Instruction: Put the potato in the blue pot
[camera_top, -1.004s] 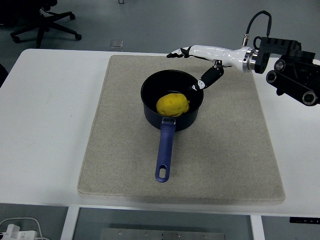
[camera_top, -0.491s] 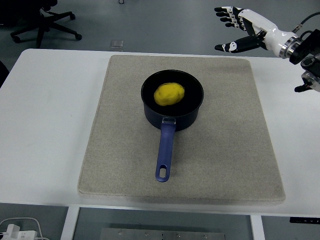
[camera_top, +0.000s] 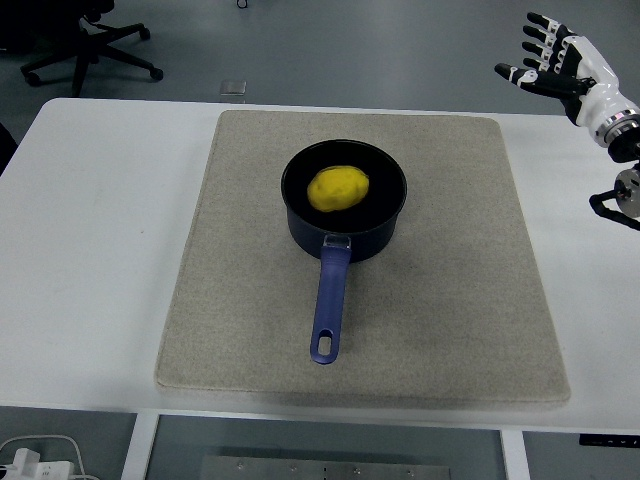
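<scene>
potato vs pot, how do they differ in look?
The potato is yellow and rounded; the blue pot is dark blue with a black inside. The potato is smaller, lying inside the pot. The pot has a long handle pointing toward the near edge; the potato has none. Both sit over the beige mat.

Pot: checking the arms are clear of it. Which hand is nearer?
Right. The right hand is raised, open, beyond the pot's far right; the left hand isn't in view.
</scene>
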